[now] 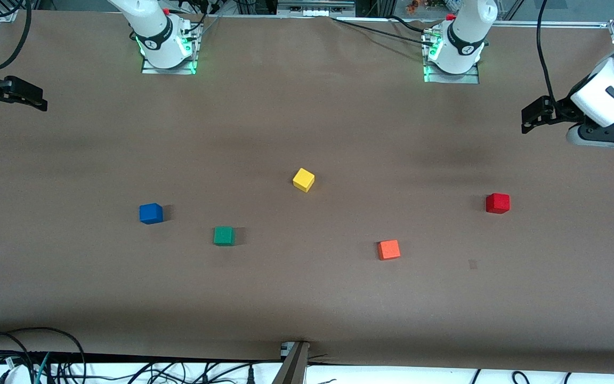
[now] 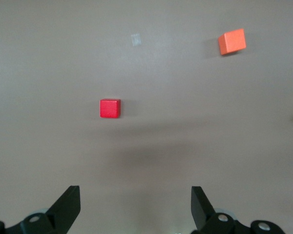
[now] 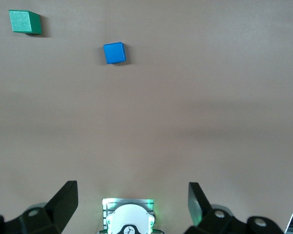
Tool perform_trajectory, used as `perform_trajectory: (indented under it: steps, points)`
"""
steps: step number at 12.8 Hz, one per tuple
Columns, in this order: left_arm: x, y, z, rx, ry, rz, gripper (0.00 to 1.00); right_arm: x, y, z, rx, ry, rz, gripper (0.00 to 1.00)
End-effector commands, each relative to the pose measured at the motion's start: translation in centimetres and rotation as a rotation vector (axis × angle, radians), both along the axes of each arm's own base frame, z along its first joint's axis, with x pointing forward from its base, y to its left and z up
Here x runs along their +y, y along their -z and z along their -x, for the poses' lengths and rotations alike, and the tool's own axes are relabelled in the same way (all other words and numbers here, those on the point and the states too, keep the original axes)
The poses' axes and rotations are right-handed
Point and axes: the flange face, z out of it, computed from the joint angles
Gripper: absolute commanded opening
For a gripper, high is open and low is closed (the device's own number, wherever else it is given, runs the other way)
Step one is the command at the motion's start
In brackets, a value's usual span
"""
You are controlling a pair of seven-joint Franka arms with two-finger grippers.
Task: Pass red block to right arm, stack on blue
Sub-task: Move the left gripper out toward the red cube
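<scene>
Yellow cube (image 1: 303,180) mid-table, green cube (image 1: 224,236) and orange cube (image 1: 388,249) nearer the camera, well apart

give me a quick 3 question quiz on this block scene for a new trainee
1. True or false: the red block already sits on the blue block.
2. Which cube lies nearest the front camera? A) yellow cube B) orange cube C) green cube
3. Fill in: the left gripper and the right gripper both hold ____.

Key
1. False: both rest apart on the table, red toward the left arm's end, blue toward the right arm's end.
2. B.
3. Nothing: both are open and up at the table's ends.
</scene>
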Motion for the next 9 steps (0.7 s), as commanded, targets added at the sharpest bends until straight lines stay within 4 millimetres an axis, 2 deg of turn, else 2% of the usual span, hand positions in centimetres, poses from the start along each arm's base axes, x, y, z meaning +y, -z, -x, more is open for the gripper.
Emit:
perform_trajectory:
  steps: [1, 4, 6, 7, 9]
  points:
    - [0.2, 0.4, -0.7, 0.029, -0.007, 0.008, 1.0, -0.2, -0.5, -0.1, -0.007, -0.002, 0.004, 1.0]
    - [1.8, 1.4, -1.1, 0.047, -0.027, 0.007, 1.0, -0.1, -0.4, -0.1, -0.004, -0.003, 0.004, 1.0]
    - [2.3, 2.4, -2.1, 0.029, -0.035, -0.004, 1.0, -0.1, -0.4, -0.2, -0.006, -0.003, 0.004, 1.0]
    - [3.9, 2.6, -2.9, -0.026, -0.036, -0.039, 1.0, -0.1, -0.4, -0.2, -0.006, -0.003, 0.004, 1.0]
    - [4.9, 4.0, -4.1, -0.062, 0.012, -0.043, 1.0, -0.1, -0.4, -0.2, -0.006, -0.003, 0.004, 1.0]
